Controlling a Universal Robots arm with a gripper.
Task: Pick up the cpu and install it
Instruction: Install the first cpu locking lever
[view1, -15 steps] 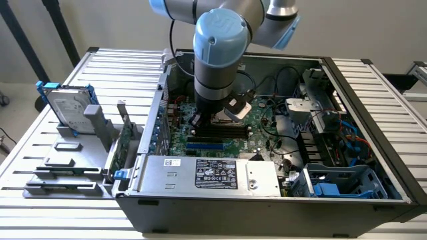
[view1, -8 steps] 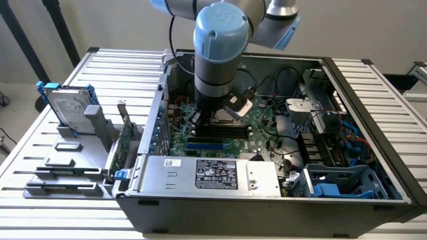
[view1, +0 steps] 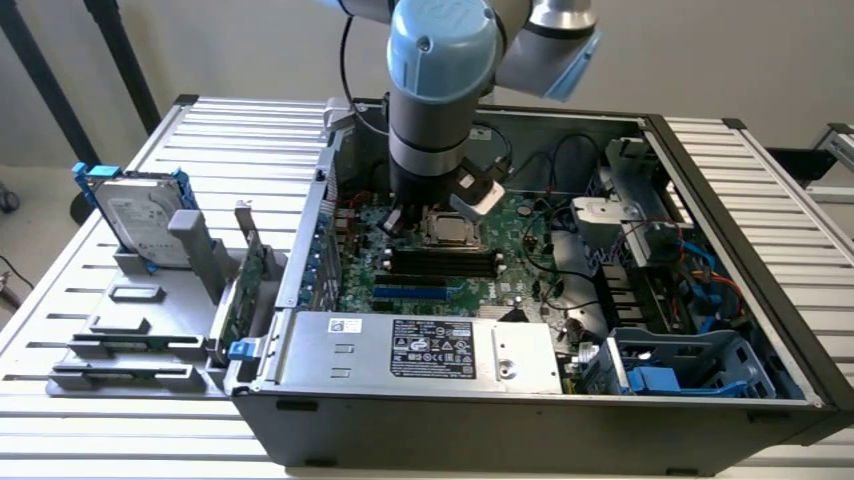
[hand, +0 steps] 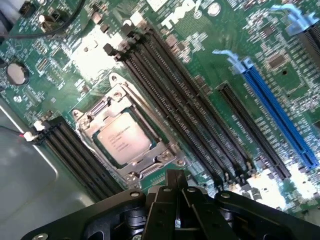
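The arm reaches down into the open computer case (view1: 747, 330), which lies on its side on the slatted counter (view1: 80, 300). The gripper (hand: 176, 186) hangs just above the motherboard (hand: 210, 80), with its fingers pressed together and nothing held between them.

The cpu (hand: 122, 139) sits flat in its socket, inside the metal socket frame (hand: 145, 172). Its dull silver-grey top faces up. The gripper tips stand just beside the frame's edge and clear of the chip. In the exterior view the cpu (view1: 449, 232) lies near the centre of the board, directly below the arm's wrist.

Black memory slots (hand: 180, 100) run beside the socket on one side, and a shorter bank of black slots (hand: 75, 155) lies on the other. A blue expansion slot (hand: 280, 120) lies further across the board.

At the near side of the case sits a grey metal box with a black-and-white label (view1: 430, 348). On the counter, at the exterior view's left, a hard drive with blue brackets (view1: 136, 215) stands upright in a grey holder (view1: 134, 330).
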